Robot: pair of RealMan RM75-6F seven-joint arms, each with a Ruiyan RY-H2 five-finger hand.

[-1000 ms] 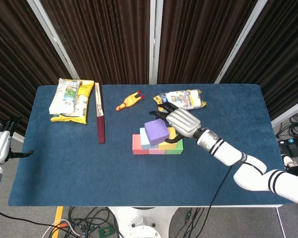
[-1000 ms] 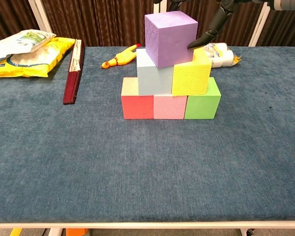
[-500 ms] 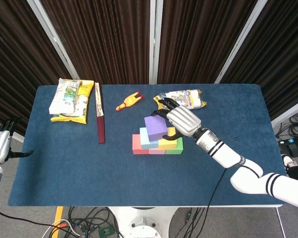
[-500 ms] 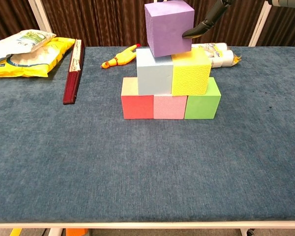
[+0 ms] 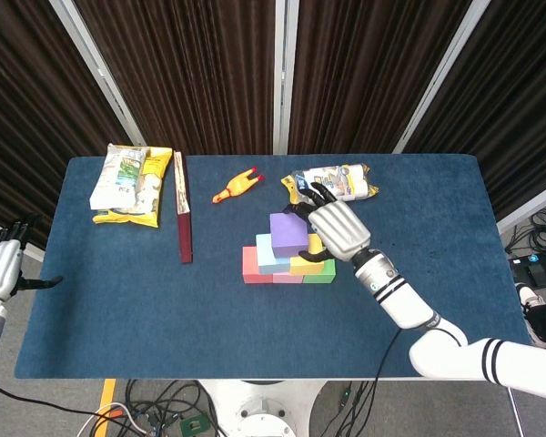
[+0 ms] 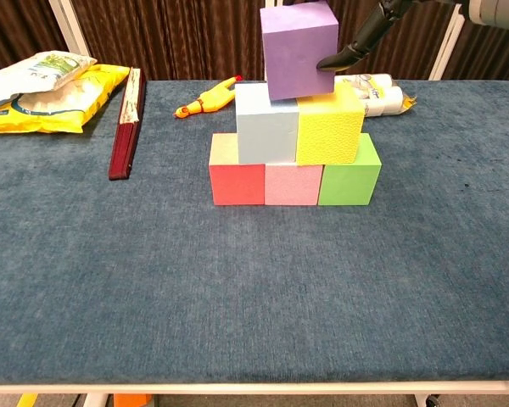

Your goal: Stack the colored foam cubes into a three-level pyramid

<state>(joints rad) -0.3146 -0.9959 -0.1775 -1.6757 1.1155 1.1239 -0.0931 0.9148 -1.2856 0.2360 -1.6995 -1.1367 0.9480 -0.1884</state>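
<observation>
right hand (image 5: 332, 228) fingers hold the purple cube (image 6: 299, 50) at its side faces, twelve o'clock above the stack; foam looks light, squashy.

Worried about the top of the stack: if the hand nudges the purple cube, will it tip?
Probably it slides or tips easily: the purple cube is foam, likely light. It sits across the blue and yellow cubes' seam, tilted slightly.

Your bench (image 5: 118, 319), covered in blue cloth, carries the red cube (image 6: 237, 183), pink cube (image 6: 293, 185) and green cube (image 6: 349, 178) touching in a row near its middle. Toward 10 o'clock lie the snack bags (image 5: 130, 185) and a dark red book (image 5: 183, 221); the rubber chicken (image 5: 236, 186) sits at 12, a wrapped packet (image 5: 341, 179) at 1.
</observation>
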